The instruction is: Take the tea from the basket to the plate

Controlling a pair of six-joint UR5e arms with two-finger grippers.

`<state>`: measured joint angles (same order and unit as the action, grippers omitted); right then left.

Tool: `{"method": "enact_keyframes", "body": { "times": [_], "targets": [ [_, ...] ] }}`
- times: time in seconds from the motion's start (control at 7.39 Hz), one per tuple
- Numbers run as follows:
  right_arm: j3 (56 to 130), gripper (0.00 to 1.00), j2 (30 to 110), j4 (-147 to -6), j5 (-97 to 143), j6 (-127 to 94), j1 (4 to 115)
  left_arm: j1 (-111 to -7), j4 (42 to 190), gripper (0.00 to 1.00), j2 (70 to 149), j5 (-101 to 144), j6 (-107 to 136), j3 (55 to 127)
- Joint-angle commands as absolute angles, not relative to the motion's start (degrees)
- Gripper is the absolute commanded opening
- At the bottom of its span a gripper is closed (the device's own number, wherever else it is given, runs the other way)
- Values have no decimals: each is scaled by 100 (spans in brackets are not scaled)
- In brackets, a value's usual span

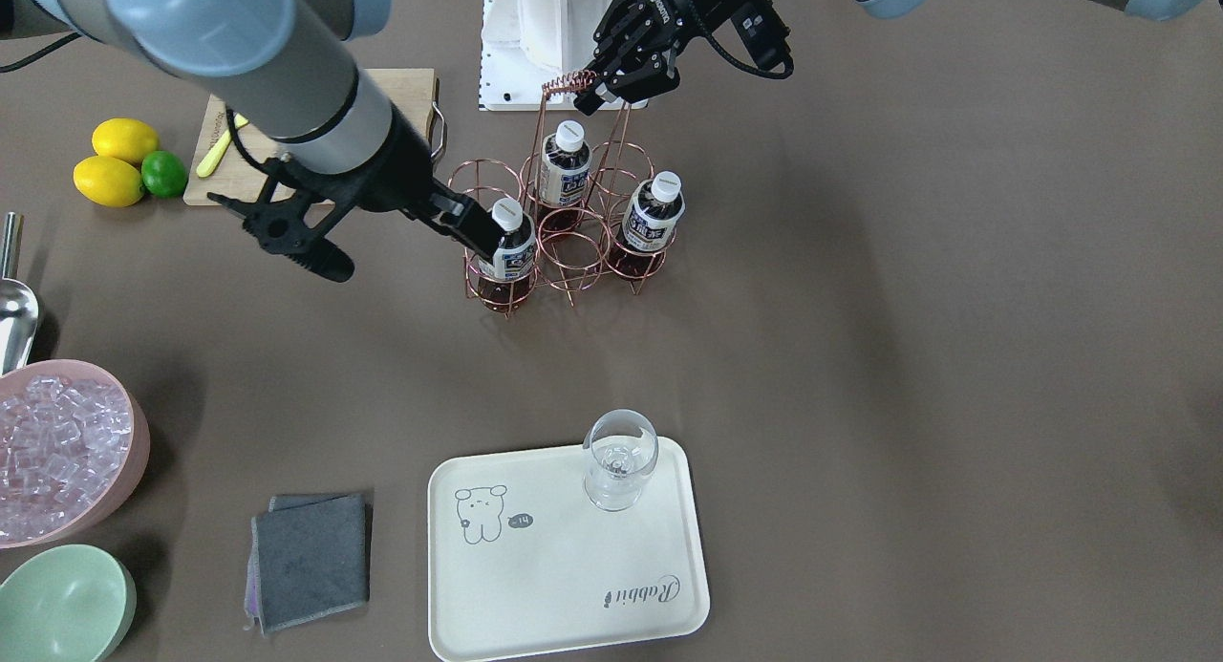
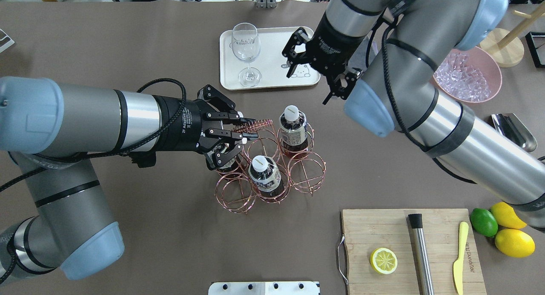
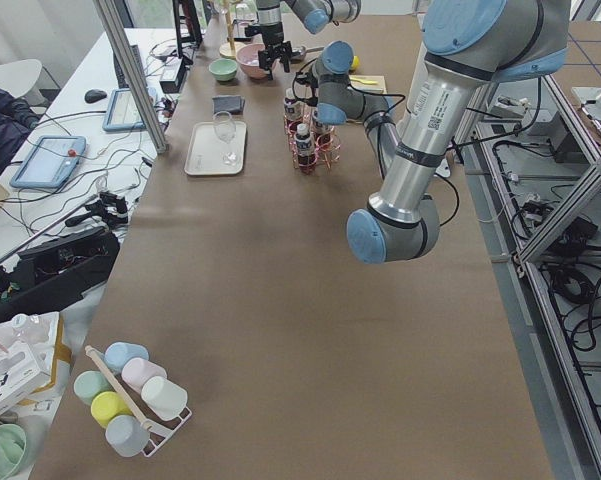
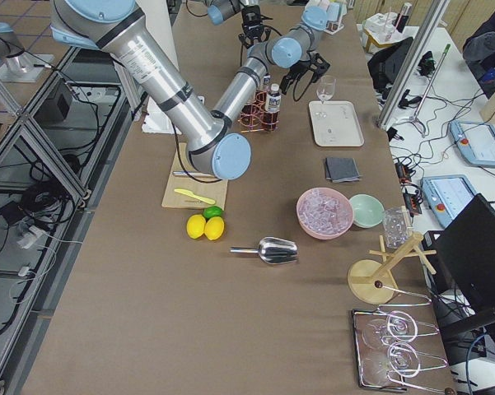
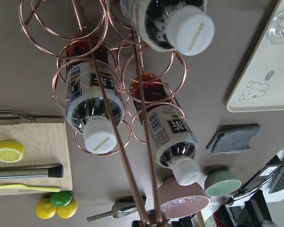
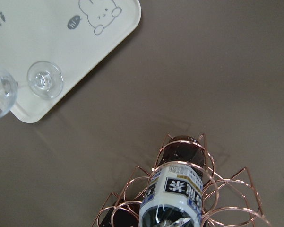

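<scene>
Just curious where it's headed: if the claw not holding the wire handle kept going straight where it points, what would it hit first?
Probably the tea bottle in the basket corner nearest the plate: the open right gripper points down at it, though depth is hard to judge.

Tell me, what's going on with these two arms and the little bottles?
The left gripper pinches the coiled top of the wire basket handle, apparently to steady it. The right gripper hangs open beside one tea bottle and has no grip on it. All three bottles sit in the basket. The tray holds only a glass, so no tea has been moved over yet.
</scene>
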<state>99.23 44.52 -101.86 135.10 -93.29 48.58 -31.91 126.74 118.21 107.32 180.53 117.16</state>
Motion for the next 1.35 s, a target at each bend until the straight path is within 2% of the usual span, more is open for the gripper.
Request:
{"method": "enact_keyframes", "body": {
  "times": [0.0, 0.27, 0.41, 0.54, 0.81, 0.95, 1.08, 1.22],
  "targets": [
    [9914, 99, 4245, -10596, 13069, -9774, 4272, -3190, 12674, 0, 11821, 10731, 18053, 11725],
    [9879, 99, 4245, -10705, 12781, -9686, 4175, -3199, 12674, 0, 11821, 10732, 18053, 11725],
    [9835, 95, 4236, -10705, 12736, -9677, 4175, -3191, 12674, 0, 11813, 10740, 18053, 11725],
    [9826, 80, 4228, -10705, 12735, -9677, 4175, -3190, 12674, 0, 11813, 10732, 18053, 11725],
    [9782, 59, 4149, -10696, 12770, -9686, 4175, -3190, 12674, 0, 11804, 10740, 18053, 11725],
    [9782, 53, 4148, -10696, 12814, -9686, 4175, -3190, 12674, 0, 11804, 10740, 18053, 11733],
    [9791, 53, 4157, -10688, 12841, -9694, 4166, -3190, 12674, 0, 11795, 10740, 18053, 11733],
    [9774, 45, 4157, -10679, 12850, -9686, 4166, -3190, 12674, 0, 11795, 10740, 18053, 11733]
  ]
}}
